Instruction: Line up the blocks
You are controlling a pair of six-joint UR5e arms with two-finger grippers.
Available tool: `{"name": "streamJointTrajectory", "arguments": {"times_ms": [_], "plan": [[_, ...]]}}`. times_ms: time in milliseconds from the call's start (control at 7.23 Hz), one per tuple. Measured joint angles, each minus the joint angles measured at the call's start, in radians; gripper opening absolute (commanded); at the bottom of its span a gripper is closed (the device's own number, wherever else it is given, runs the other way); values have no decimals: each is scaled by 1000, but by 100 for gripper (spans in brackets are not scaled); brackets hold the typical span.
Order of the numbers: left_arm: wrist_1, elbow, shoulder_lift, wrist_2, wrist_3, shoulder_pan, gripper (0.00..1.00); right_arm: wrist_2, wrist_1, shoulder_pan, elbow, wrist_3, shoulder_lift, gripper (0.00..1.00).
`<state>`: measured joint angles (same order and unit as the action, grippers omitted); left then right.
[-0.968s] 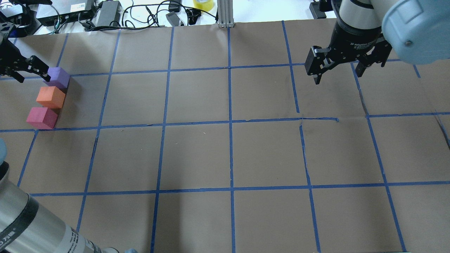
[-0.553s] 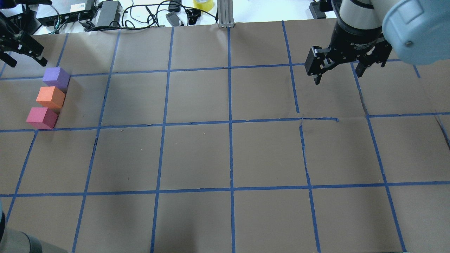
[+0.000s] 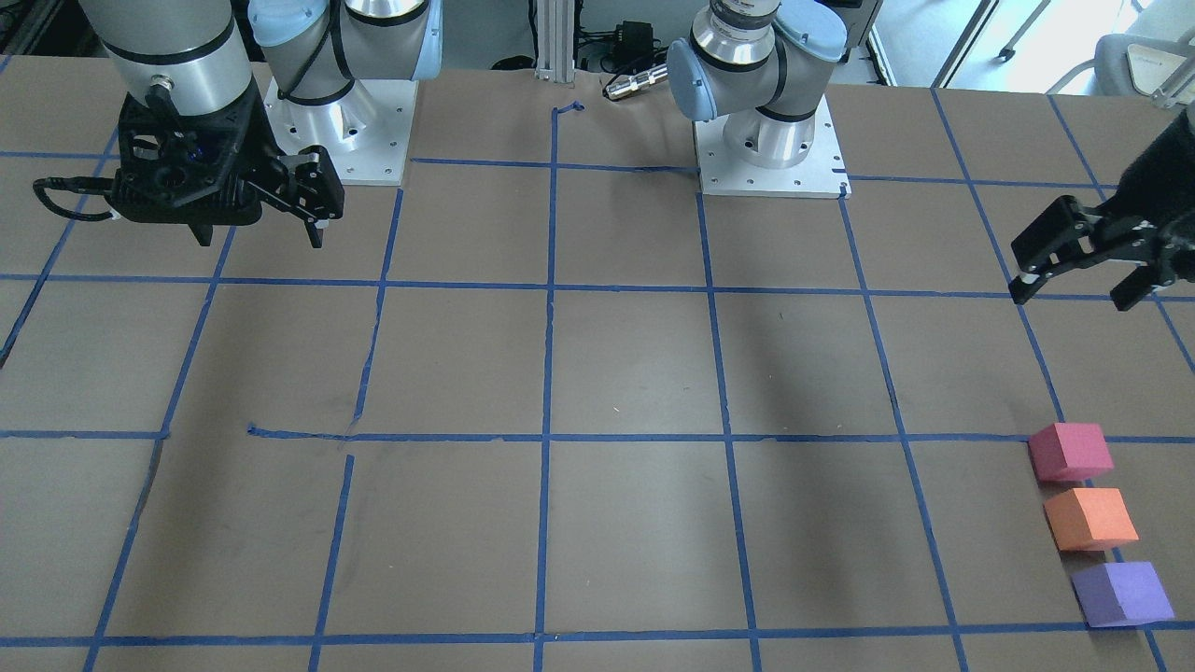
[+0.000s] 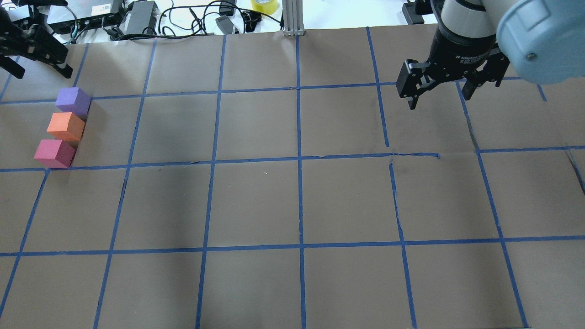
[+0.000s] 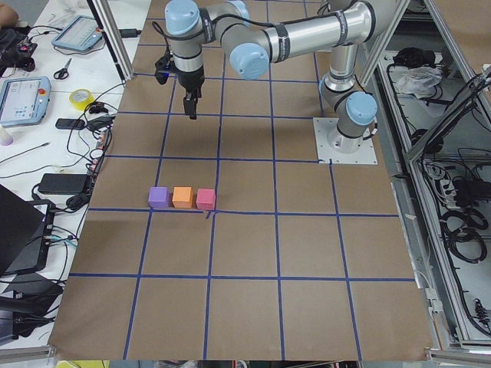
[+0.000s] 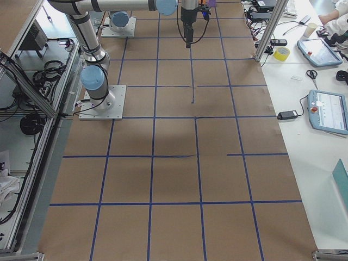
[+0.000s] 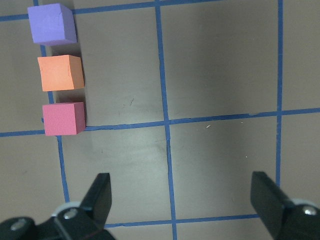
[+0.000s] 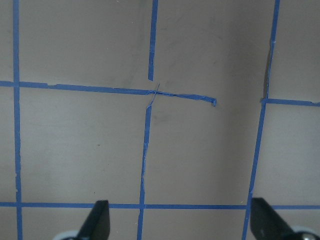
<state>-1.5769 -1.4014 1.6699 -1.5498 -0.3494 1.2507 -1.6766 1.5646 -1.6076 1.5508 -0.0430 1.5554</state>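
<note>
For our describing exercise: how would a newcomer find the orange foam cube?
On the brown paper-covered table with blue tape grid, three foam cubes line up at the robot's left. The orange cube is the middle one, between the purple cube and the pinkish-red cube.

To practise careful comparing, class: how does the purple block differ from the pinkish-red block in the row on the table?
Colour: the purple block is violet, the pinkish-red block a dull rose. Place: in the overhead view the purple block is the row's top end, the pinkish-red block its bottom end. Shared: both are cubes of equal size, lie flat beside the orange block between them, and neither is gripped.
</note>
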Motion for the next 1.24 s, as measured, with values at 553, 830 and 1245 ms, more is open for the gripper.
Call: {"name": "streamJointTrajectory", "arguments": {"times_ms": [553, 830, 1245], "plan": [[114, -55, 22, -2, 348, 298, 100, 0, 0, 1, 0, 0, 0, 100], [191, -103, 11, -6, 376, 352, 100, 0, 0, 1, 0, 0, 0, 100], [114, -106, -28, -10, 398, 365, 100, 0, 0, 2, 0, 0, 0, 100]]}}
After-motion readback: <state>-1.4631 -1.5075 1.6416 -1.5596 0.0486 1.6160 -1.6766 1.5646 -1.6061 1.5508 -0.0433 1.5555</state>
